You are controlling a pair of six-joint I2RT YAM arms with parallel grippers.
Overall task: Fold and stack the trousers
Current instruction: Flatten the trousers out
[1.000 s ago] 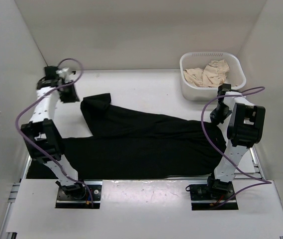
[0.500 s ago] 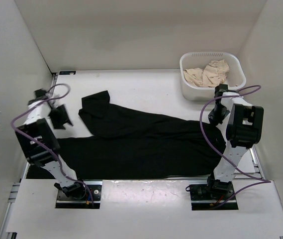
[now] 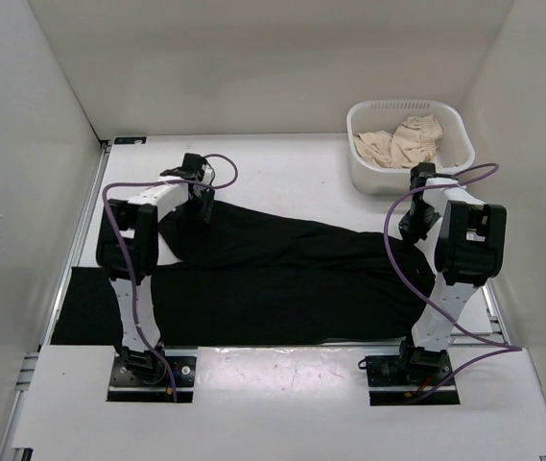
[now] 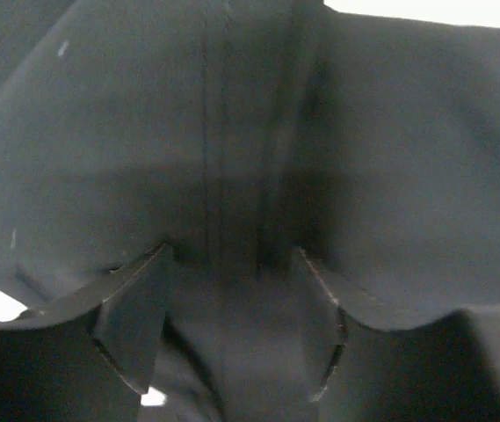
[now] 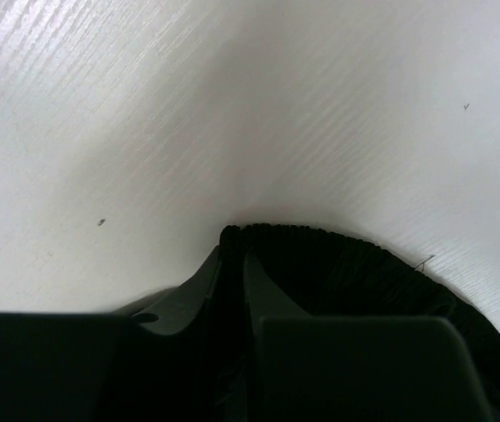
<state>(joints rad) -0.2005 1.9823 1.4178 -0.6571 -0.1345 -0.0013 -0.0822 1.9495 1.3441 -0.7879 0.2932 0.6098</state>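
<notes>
Trousers [image 3: 282, 279]: one black pair, laid flat across the white surface [image 3: 282, 163], waist end to the right, two legs running to the left. One leg lies along the near edge and reaches the far left of the surface. The other leg angles away toward the back left.

Left end effector [image 3: 199, 204]: positioned over the end of the angled leg. In the left wrist view its two fingers [image 4: 135, 316] stand wide apart, with black fabric [image 4: 364, 132] lying flat below and a seam running between them. No fabric is pinched.

Right end effector [image 3: 415, 226]: positioned at the waist end, at the right edge of the garment. In the right wrist view its two fingers [image 5: 263, 294] stand narrow, almost together, clamped on a ribbed black edge [image 5: 346, 264] of the trousers, with bare surface [image 5: 232, 105] beyond it.

One white plastic basket [image 3: 388, 181] stands at the back right corner, apart from the trousers. It holds beige cloth [image 3: 407, 142]; the number of pieces cannot be told.
</notes>
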